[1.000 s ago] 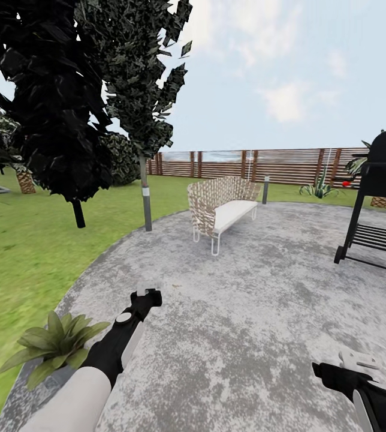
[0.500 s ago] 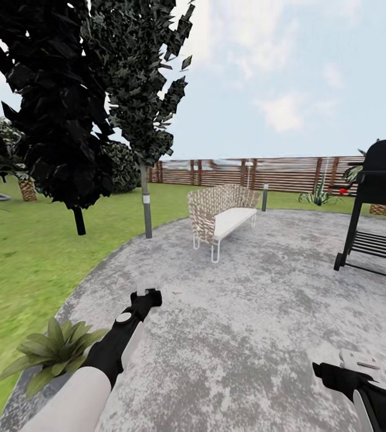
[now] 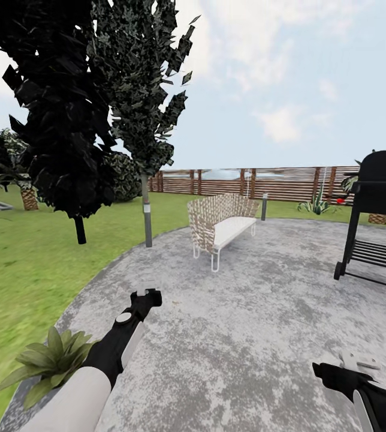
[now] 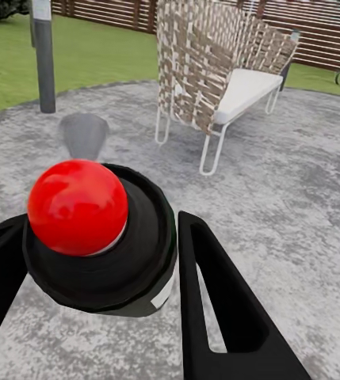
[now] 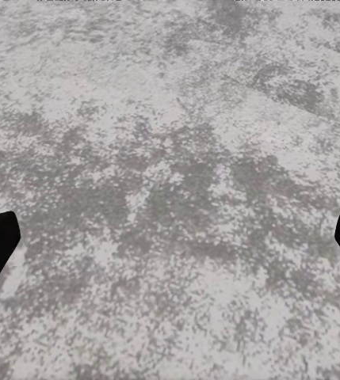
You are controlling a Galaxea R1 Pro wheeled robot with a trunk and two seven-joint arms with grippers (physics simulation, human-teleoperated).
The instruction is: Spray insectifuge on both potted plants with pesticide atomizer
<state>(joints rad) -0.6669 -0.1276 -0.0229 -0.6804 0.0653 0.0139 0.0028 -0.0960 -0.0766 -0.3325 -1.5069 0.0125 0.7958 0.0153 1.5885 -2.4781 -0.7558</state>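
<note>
Carrying the pesticide atomizer [image 4: 98,237], clamped between the fingers of the left hand [image 3: 147,295], the robot is between pickup and spraying. Its dark cap bears a red ball, apparently the nozzle. Next: aim at the potted plant [image 3: 52,355] beside the left arm. Right hand [image 3: 353,363] spread, empty.

Both arms held low over the grey paved patio [image 3: 247,336]

Left black claw [image 3: 147,298] grips the dark red-capped bottle [image 4: 98,237]; right black claw [image 5: 170,241] hangs beside it, fingers spread wide.
</note>
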